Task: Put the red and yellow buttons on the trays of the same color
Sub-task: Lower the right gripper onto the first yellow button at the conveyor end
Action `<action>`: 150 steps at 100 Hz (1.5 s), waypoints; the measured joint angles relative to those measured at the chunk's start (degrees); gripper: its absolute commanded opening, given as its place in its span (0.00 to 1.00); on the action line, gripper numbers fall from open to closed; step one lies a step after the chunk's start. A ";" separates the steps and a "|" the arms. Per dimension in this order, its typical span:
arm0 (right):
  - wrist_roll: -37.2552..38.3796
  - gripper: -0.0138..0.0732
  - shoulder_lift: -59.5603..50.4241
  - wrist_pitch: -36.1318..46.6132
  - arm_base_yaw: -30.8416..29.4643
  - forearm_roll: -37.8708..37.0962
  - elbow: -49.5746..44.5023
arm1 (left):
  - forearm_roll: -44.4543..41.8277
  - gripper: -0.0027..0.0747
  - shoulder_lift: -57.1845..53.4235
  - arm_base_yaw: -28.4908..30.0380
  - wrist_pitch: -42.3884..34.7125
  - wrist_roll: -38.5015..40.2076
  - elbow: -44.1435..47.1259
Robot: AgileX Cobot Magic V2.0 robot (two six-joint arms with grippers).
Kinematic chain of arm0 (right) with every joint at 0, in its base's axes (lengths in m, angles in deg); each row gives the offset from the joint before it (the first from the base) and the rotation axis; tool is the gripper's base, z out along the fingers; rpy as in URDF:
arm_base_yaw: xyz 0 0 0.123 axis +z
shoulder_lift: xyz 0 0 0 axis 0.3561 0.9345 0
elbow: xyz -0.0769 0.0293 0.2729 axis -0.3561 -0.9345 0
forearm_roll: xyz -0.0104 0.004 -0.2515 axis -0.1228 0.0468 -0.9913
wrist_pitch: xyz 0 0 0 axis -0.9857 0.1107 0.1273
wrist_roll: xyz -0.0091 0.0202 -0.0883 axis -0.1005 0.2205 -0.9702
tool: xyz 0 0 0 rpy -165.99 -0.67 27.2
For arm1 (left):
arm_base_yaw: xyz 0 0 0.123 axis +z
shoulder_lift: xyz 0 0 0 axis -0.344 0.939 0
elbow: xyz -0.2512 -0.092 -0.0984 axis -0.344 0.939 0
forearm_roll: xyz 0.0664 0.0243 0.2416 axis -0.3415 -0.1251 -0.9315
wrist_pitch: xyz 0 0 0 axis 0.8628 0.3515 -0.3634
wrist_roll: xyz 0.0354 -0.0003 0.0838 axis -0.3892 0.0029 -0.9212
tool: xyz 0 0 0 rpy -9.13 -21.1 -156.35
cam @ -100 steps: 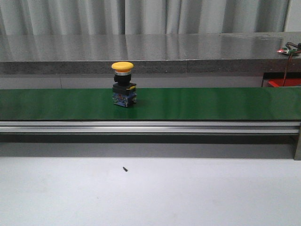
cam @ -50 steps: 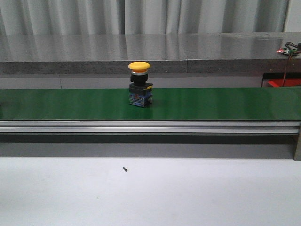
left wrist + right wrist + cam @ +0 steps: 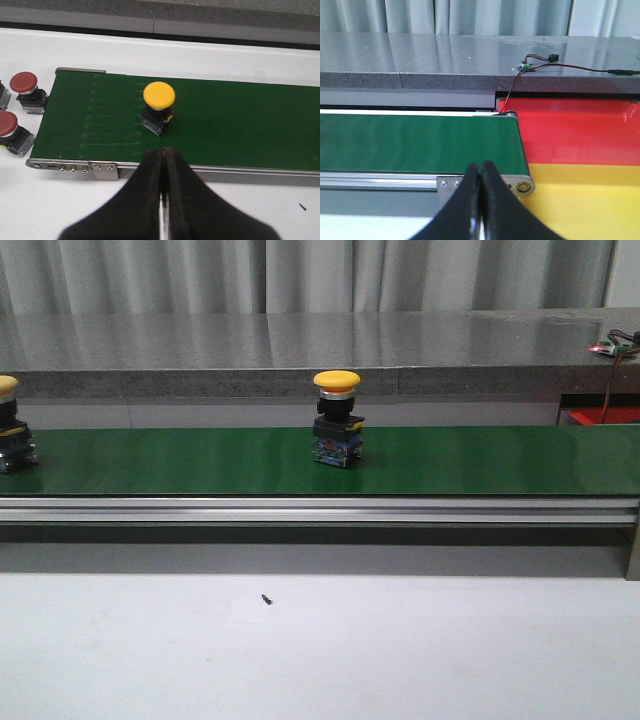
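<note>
A yellow button (image 3: 337, 418) stands upright on the green belt (image 3: 480, 460) near the middle of the front view. A second yellow button (image 3: 10, 425) stands at the belt's left edge; it shows in the left wrist view as yellow button (image 3: 158, 107) just beyond my left gripper (image 3: 163, 152), which is shut and empty. Two red buttons (image 3: 27, 90) (image 3: 11, 131) sit on the white table off the belt's end. My right gripper (image 3: 480, 167) is shut and empty by the belt's other end, next to the red tray (image 3: 575, 130) and yellow tray (image 3: 590, 200).
The belt has an aluminium rail (image 3: 320, 508) along its front. A grey ledge (image 3: 320, 340) runs behind it, with a small circuit board and wires (image 3: 535, 62). A tiny dark speck (image 3: 266, 598) lies on the white table.
The yellow button has ridden the belt to the right, from left of centre to the middle. A second yellow button has come into the front view at the left edge.
</note>
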 measured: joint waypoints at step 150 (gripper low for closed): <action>0.00 0.86 74.56 -38.19 15.23 0.21 68.19 | -0.14 0.01 3.95 0.00 -0.25 0.00 0.00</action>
